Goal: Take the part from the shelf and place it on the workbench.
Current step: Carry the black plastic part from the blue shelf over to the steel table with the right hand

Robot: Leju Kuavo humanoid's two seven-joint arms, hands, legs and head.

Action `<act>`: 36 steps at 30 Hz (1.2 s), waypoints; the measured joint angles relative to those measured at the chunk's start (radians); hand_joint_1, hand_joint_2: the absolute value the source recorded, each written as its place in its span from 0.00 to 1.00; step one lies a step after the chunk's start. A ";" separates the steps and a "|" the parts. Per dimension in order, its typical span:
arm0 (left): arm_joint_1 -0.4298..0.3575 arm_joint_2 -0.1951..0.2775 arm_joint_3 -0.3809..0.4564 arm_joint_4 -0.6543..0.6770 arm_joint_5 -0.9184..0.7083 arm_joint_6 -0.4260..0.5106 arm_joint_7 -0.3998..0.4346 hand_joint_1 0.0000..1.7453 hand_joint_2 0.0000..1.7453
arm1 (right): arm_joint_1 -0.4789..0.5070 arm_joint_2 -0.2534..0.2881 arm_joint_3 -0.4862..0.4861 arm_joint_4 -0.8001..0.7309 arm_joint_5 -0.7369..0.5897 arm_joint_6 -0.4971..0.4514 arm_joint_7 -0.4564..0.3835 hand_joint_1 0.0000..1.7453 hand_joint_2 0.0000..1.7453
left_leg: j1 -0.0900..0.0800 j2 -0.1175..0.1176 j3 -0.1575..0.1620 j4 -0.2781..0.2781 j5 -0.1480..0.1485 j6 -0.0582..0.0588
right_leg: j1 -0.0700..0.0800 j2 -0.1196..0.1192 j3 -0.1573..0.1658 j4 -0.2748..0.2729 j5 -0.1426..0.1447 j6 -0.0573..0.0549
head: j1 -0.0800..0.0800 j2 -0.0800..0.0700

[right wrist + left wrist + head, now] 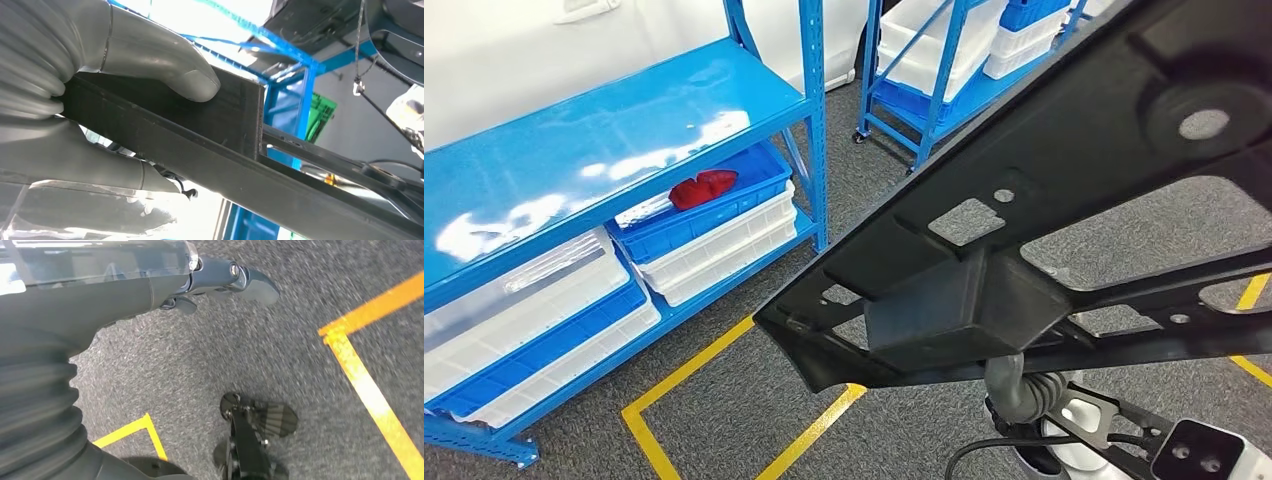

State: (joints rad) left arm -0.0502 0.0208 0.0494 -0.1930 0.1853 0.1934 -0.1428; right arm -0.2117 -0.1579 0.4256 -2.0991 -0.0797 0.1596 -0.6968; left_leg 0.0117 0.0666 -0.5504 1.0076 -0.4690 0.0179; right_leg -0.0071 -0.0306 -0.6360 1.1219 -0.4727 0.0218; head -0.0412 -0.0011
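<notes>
Right hand [100,100] of mine clamps one boxy edge of the long black perforated plastic panel [1044,210], which juts toward one o'clock, so its leverage could twist it loose near the blue metal shelf [604,130].

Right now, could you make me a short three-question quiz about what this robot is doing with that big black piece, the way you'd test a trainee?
1. True or false: the large black plastic frame part lies on the glossy blue metal shelf.
2. Which hand grips the part? A) left hand B) right hand C) neither
3. Fill in: the small red object lies in a ____ plastic tray.

Key
1. False: it is held up in the air, over the grey carpet floor.
2. B: the right hand clamps its thick block; the left hand hangs over the floor, holding nothing.
3. Blue.
</notes>
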 joint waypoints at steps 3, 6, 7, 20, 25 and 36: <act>-0.002 -0.007 -0.001 0.000 -0.004 -0.008 0.001 0.00 1.00 | -0.006 0.000 0.024 -0.009 0.029 -0.027 0.000 1.00 1.00 | -0.007 0.025 0.004 -0.001 -0.004 -0.012 | 0.015 -0.033 0.051 -0.106 0.017 -0.022 | 0.000 0.000; -0.004 -0.008 -0.001 0.000 -0.004 -0.021 -0.005 0.00 1.00 | -0.014 0.000 0.042 -0.014 0.037 -0.043 -0.001 1.00 1.00 | -0.008 0.034 0.008 0.003 -0.015 -0.029 | 0.011 -0.001 0.050 -0.114 0.025 -0.039 | 0.000 0.000; -0.005 -0.008 -0.001 0.000 -0.002 -0.025 -0.009 0.00 1.00 | -0.019 0.000 0.046 -0.015 0.035 -0.047 -0.001 1.00 1.00 | -0.007 0.017 -0.001 0.027 -0.034 -0.033 | 0.008 0.009 0.051 -0.119 0.029 -0.044 | 0.000 0.000; 0.005 -0.003 0.004 0.000 0.007 -0.033 -0.054 0.00 1.00 | -0.040 0.002 0.080 -0.027 0.015 -0.066 0.000 1.00 1.00 | 0.004 -0.124 -0.001 0.002 0.000 -0.019 | -0.002 0.158 0.031 -0.104 0.038 -0.020 | 0.000 0.000; 0.006 -0.002 0.012 0.000 0.014 -0.032 -0.060 0.00 1.00 | -0.044 0.013 0.088 -0.035 0.037 -0.064 -0.001 1.00 1.00 | 0.005 -0.062 0.002 -0.010 0.006 0.005 | -0.002 0.050 -0.070 0.100 -0.070 0.004 | 0.000 0.000; 0.001 -0.007 0.016 0.000 -0.020 -0.033 -0.032 0.00 1.00 | -0.020 0.035 0.097 -0.064 0.085 -0.113 -0.001 1.00 1.00 | -0.003 0.045 0.026 -0.009 -0.019 -0.034 | 0.009 -0.006 0.039 -0.110 0.027 -0.031 | 0.000 0.000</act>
State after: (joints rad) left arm -0.0487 0.0134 0.0656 -0.1930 0.1656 0.1607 -0.1748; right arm -0.2319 -0.1232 0.5228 -2.1631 0.0058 0.0468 -0.6974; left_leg 0.0091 0.1114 -0.5248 0.9989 -0.4885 -0.0162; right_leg 0.0022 -0.0371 -0.5969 1.0116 -0.4452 -0.0096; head -0.0415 -0.0010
